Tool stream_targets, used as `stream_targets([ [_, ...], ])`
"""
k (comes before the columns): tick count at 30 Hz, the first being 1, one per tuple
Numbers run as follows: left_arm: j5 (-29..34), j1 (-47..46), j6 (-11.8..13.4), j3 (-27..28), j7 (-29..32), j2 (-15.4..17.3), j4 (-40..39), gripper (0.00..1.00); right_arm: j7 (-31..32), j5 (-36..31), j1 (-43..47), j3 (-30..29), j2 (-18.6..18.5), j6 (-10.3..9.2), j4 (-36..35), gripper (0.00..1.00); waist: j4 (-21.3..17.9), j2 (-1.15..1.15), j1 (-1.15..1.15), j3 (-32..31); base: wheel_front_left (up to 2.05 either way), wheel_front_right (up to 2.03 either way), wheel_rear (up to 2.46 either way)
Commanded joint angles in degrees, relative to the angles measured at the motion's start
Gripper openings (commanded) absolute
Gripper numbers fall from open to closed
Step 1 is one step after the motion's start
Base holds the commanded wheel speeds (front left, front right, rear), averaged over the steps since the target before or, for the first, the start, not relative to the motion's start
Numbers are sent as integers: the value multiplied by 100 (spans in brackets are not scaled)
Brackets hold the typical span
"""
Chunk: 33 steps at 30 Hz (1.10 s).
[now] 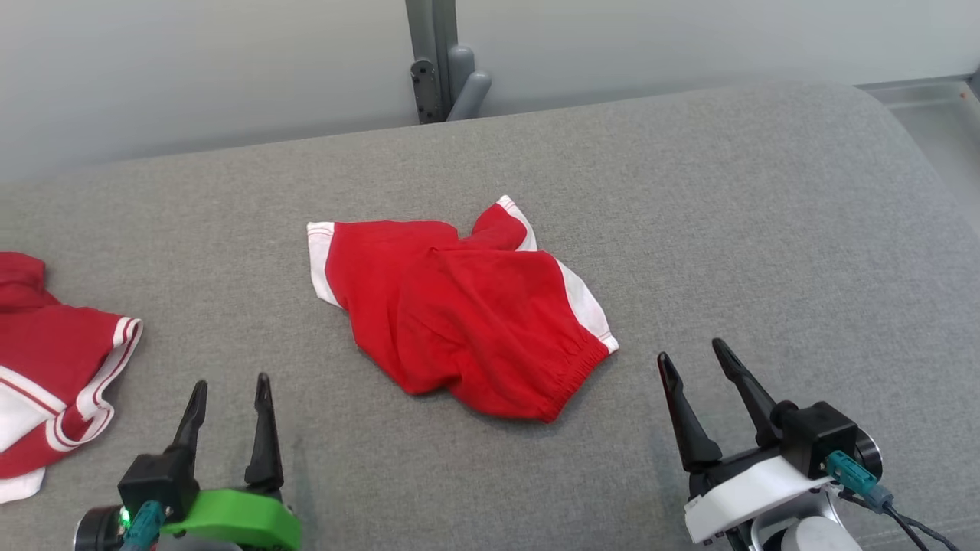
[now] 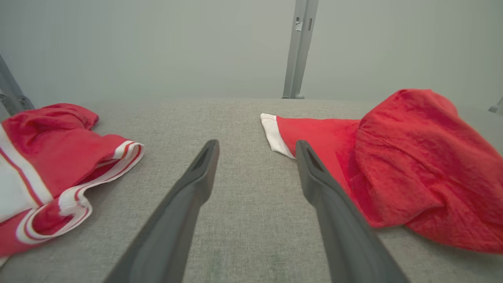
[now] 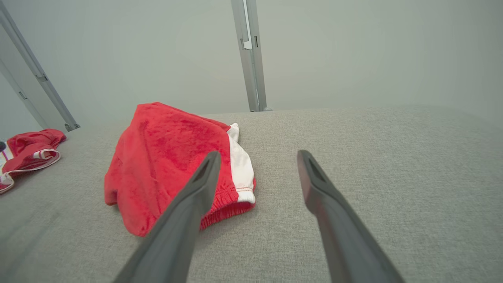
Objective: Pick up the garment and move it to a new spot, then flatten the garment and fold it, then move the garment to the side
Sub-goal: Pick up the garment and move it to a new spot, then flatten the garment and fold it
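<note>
Head view: two red garments on grey cushion [image 1: 766, 229]. Crumpled shorts [image 1: 459, 314] lie mid-cushion; second garment [image 1: 53, 360] at left edge. Two grippers, both spread wide and empty, clear of cloth: left gripper [image 1: 231, 383], right gripper [image 1: 689, 348]. Left wrist view: shorts right of fingers, second garment left. Right wrist view: shorts left of fingers.

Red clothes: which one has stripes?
The left garment, at the picture's edge: its hem has red-and-white stripes. The middle garment has only plain white panels.
</note>
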Motion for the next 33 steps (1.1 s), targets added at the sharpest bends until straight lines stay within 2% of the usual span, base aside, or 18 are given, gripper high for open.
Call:
stream_targets([
  [1,96,232,-51,142,-4,-58,-55,100,-17,28,123,-2,-15,-5,27,100,234,57,0,-275,0,0,0],
  [6,346,822,-284,568,-4,-279,-224,100,-17,56,260,-30,-21,-5,32,100,361,57,0,-413,0,0,0],
  [13,662,1331,-579,828,-4,-507,-295,100,-17,95,345,10,-24,-5,66,100,426,57,0,-396,0,0,0],
  [19,777,1105,-700,793,-4,-573,-372,100,-16,222,248,139,-52,-5,205,100,604,57,0,-148,0,0,0],
  [27,612,763,-814,510,-5,-596,-367,100,-17,961,-243,602,-44,-5,889,100,1007,57,0,216,0,0,0],
  [33,601,650,-854,373,-5,-595,-392,100,-17,1383,-502,537,2,-5,1339,100,1244,57,0,394,0,0,0],
])
